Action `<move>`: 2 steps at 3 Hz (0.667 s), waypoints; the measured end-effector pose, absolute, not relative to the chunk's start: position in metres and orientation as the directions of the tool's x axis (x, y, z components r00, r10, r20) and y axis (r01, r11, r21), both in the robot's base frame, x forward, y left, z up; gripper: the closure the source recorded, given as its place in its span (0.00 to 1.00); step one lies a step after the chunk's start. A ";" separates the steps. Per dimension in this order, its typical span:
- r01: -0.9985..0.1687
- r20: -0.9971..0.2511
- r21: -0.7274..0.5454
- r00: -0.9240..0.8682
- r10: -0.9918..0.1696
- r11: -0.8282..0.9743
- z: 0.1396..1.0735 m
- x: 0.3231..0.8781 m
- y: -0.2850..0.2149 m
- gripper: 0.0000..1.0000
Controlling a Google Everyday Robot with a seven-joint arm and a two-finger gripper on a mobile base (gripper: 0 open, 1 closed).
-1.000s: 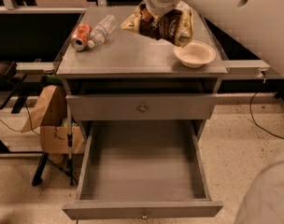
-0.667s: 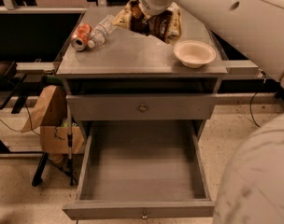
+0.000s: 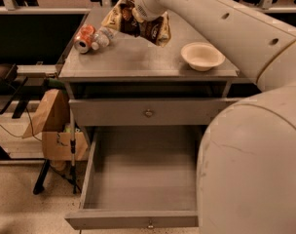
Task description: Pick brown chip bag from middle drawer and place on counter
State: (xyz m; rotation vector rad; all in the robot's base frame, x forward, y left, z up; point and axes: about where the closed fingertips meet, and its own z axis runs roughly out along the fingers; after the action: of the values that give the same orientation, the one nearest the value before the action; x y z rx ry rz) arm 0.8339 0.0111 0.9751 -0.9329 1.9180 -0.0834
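Note:
The brown chip bag [image 3: 155,29] hangs crumpled from my gripper [image 3: 138,12] above the back middle of the counter [image 3: 138,60]. The gripper is opening at the bag's top and is mostly hidden by the foil and by my white arm. The bag's lower edge is close to the counter top; I cannot tell whether it touches. The middle drawer [image 3: 143,174] is pulled wide open below, and nothing lies in it.
An orange soda can [image 3: 83,39] and a clear plastic bottle [image 3: 103,35] lie at the counter's back left. A white bowl [image 3: 202,56] stands at its right. The drawer above [image 3: 148,113] is closed. A cardboard box [image 3: 53,126] stands left of the cabinet. My arm's bulk [image 3: 255,160] fills the right foreground.
My gripper has carried the chip bag leftwards over the back of the counter, away from the bowl and closer to the bottle. The drawer stays open.

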 end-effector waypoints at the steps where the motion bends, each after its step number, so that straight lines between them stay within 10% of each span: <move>1: -0.600 -0.744 -0.386 -0.248 -0.621 0.701 0.946 0.850 0.012 0.61; 2: -0.621 -0.748 -0.359 -0.254 -0.613 0.696 0.925 0.857 0.006 0.36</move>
State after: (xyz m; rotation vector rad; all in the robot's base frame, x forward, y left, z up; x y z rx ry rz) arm 0.8572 0.0059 0.9247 -0.9549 1.9397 0.0113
